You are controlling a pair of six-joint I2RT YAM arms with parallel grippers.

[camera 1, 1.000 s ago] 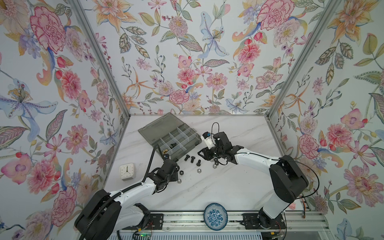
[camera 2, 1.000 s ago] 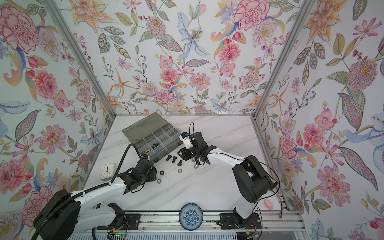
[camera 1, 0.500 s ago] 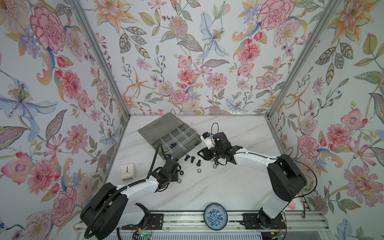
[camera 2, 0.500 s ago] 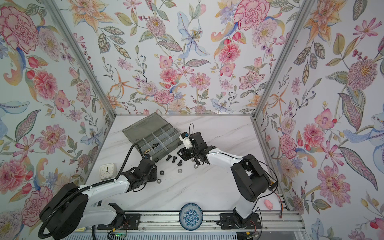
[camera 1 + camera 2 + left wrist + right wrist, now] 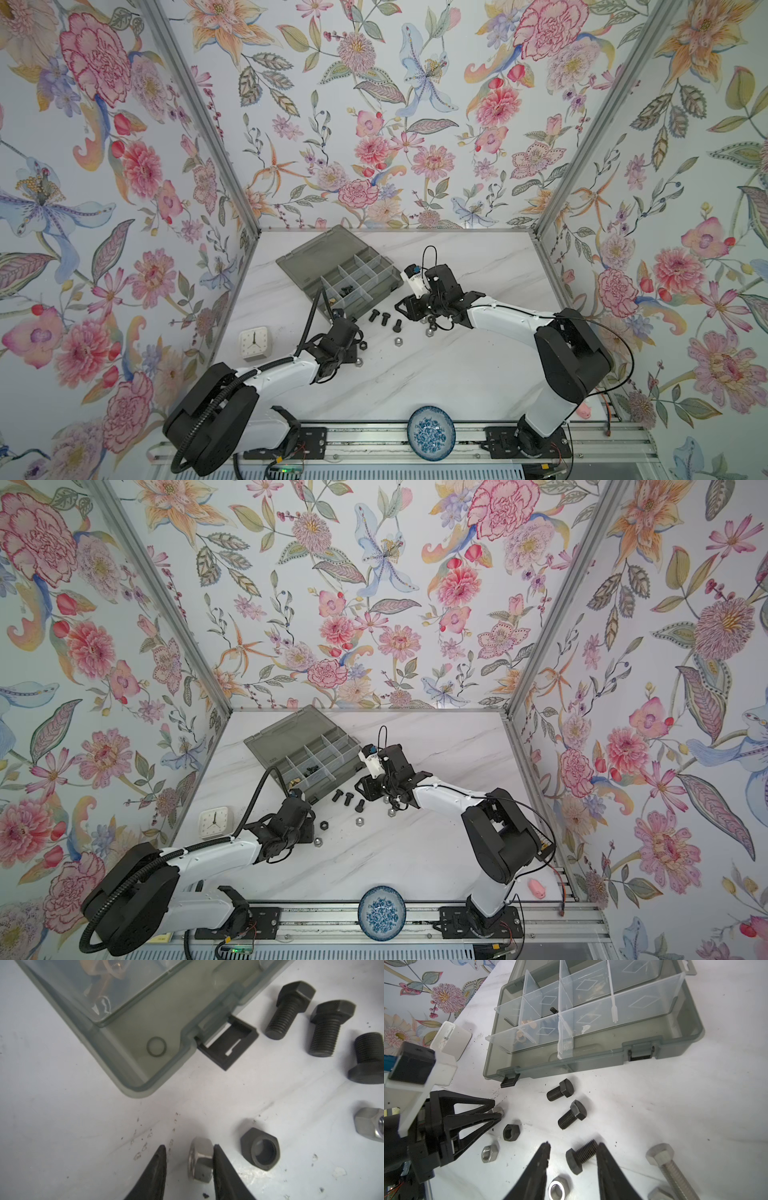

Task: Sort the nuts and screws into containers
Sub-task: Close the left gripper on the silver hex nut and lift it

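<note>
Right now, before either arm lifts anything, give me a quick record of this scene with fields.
Left gripper: open, straddling a silver nut; one finger touches it
Right gripper: open, raised near a black bolt
Organizer box: lid open; brass-coloured pieces and black pieces in compartments
Loose bolts: two more black bolts, one silver bolt
Loose nuts: black nut, other silver nuts
Off to the side: clock, patterned dish
</note>
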